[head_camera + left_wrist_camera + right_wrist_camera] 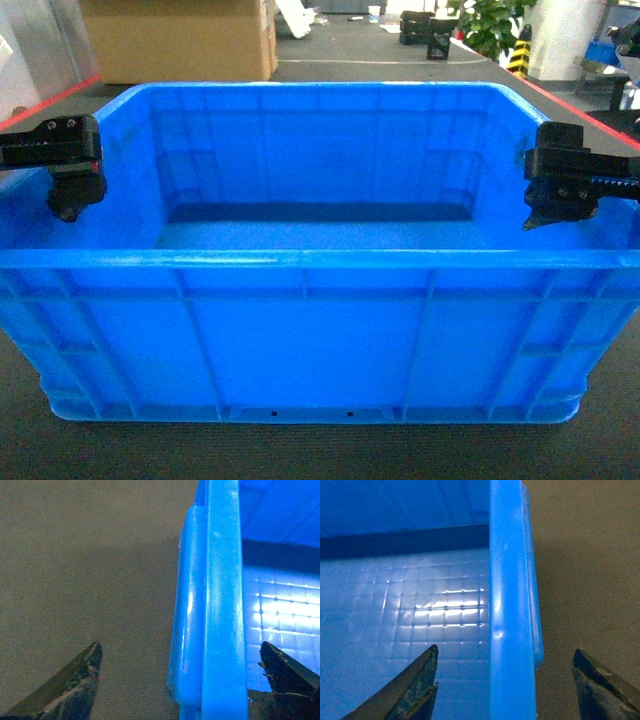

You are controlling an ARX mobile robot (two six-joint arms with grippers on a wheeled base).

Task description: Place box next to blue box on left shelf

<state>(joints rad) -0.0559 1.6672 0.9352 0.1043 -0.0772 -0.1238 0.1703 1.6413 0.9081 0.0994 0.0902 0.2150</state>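
The box [310, 330] sits on dark carpeted floor [320, 455]. At its left rim, the left gripper [177, 680] straddles the wall with fingers spread, not clamping; the right gripper [505, 685] does likewise at the right rim. Beyond the box stands a cardboard carton [180, 40].

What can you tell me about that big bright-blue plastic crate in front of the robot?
The big bright-blue plastic crate is rectangular and open-topped, with a thick rim, vertical ribs on its outer walls and nothing inside. Its floor looks smooth from the head view, though the wrist views show a faint grid pattern. It sits upright on a grey carpet-like floor. The left gripper and right gripper are both open, each straddling a side rim, one finger inside and one outside; none visibly touches it.
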